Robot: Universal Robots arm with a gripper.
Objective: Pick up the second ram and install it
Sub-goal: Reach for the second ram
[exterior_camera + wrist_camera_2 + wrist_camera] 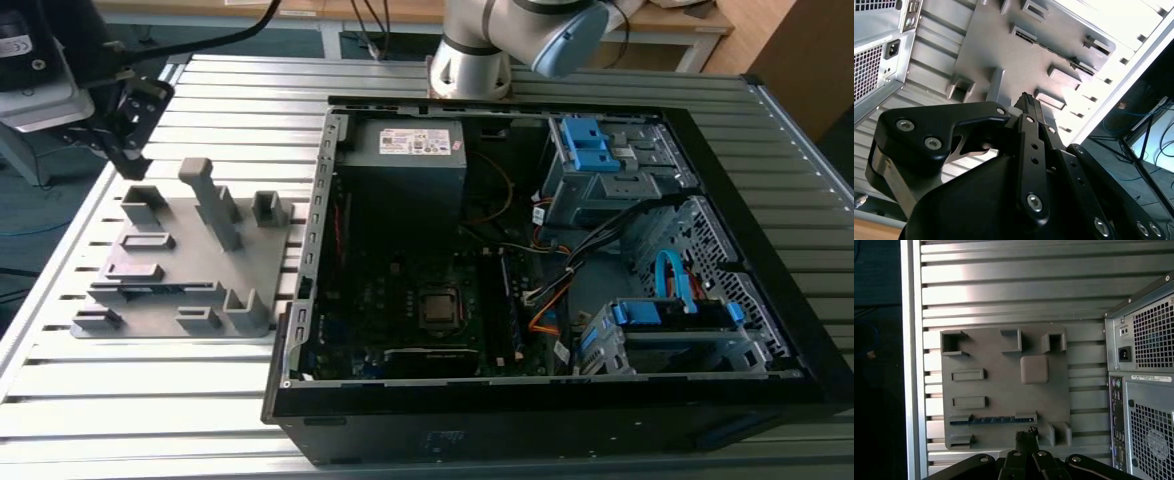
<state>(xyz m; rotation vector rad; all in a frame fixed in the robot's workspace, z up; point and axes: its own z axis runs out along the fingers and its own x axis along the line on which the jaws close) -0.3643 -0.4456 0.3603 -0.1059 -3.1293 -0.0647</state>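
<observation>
Fingers of the black gripper [1026, 102] lie pressed together with nothing between them, and we see it hang over the grey plastic fixture plate [1004, 385] on the slatted aluminium table [1004, 285]. The second ram [990, 420], a thin dark strip with a bluish edge, stands in a long slot of that plate (apart from the gripper). On the exterior view's right sits the open black computer case [534, 430]; its grey power supply [400, 185] carries a white label [416, 142].

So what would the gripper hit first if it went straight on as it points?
The gripper would likely meet the grey fixture near the second ram; depth unclear.
</observation>
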